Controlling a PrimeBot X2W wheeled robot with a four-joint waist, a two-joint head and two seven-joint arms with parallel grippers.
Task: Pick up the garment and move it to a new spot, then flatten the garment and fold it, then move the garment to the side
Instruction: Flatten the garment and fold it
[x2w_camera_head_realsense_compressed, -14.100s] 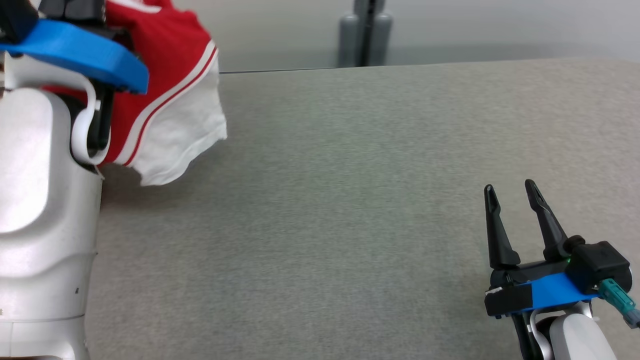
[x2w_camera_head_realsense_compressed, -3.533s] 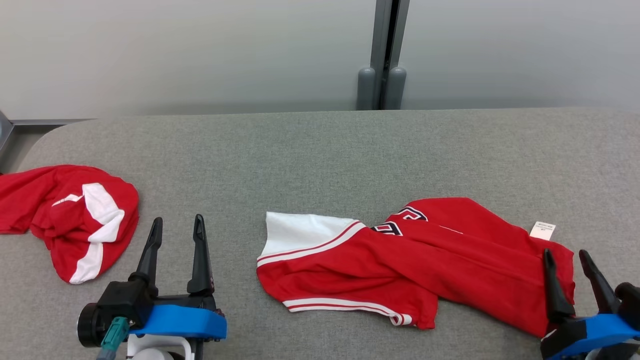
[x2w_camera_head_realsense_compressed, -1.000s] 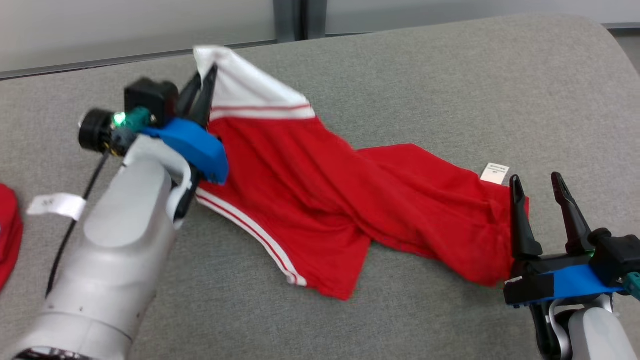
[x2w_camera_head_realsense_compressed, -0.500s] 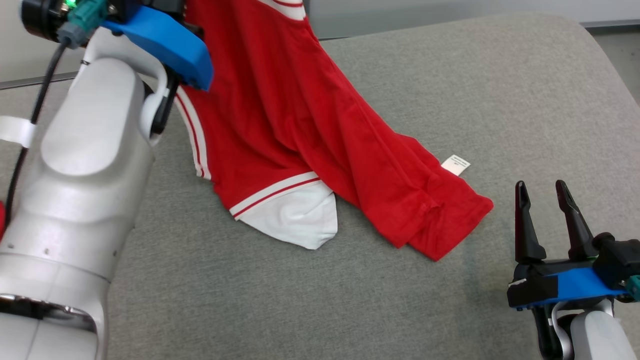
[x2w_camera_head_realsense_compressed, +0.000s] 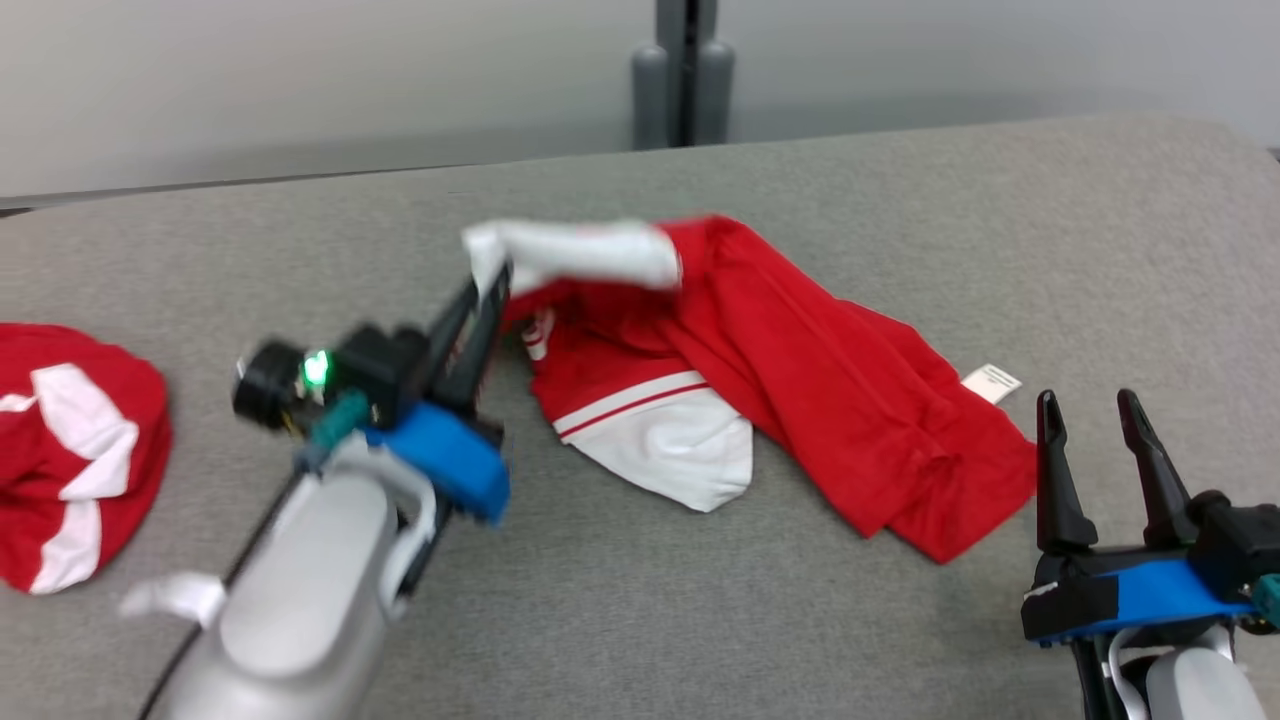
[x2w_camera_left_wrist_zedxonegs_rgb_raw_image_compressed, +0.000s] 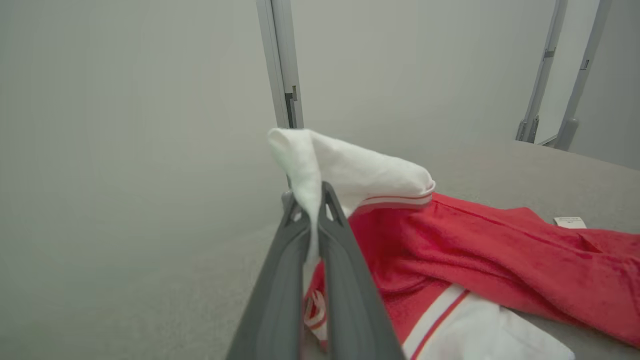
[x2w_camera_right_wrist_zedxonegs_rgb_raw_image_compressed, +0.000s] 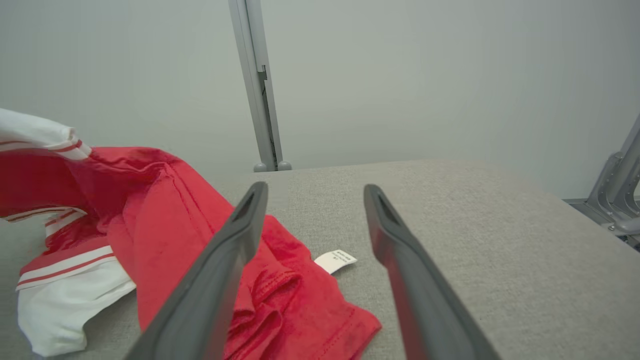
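Note:
The garment (x2w_camera_head_realsense_compressed: 800, 370) is a red jersey with white, red-striped sleeves, crumpled across the middle of the grey table (x2w_camera_head_realsense_compressed: 900, 200). My left gripper (x2w_camera_head_realsense_compressed: 490, 285) is shut on one white sleeve (x2w_camera_left_wrist_zedxonegs_rgb_raw_image_compressed: 350, 170), holding it well above the table at the garment's left end. In the left wrist view the white cloth runs up between the closed fingers (x2w_camera_left_wrist_zedxonegs_rgb_raw_image_compressed: 280, 280). The other white sleeve (x2w_camera_head_realsense_compressed: 670, 450) lies flat at the front. My right gripper (x2w_camera_head_realsense_compressed: 1090, 410) stands open near the table's front right, just off the garment's right hem (x2w_camera_right_wrist_zedxonegs_rgb_raw_image_compressed: 280, 305), holding nothing.
A second red and white garment (x2w_camera_head_realsense_compressed: 70, 450) lies bunched at the table's left edge. A white label (x2w_camera_head_realsense_compressed: 990, 382) sticks out from the jersey's right side. Grey posts (x2w_camera_head_realsense_compressed: 685, 90) stand behind the table against the pale wall.
The left gripper has come down from high at the upper left to a hand's length above the table, still holding the sleeve, so the garment has dropped into a heap. The head camera has shifted too.

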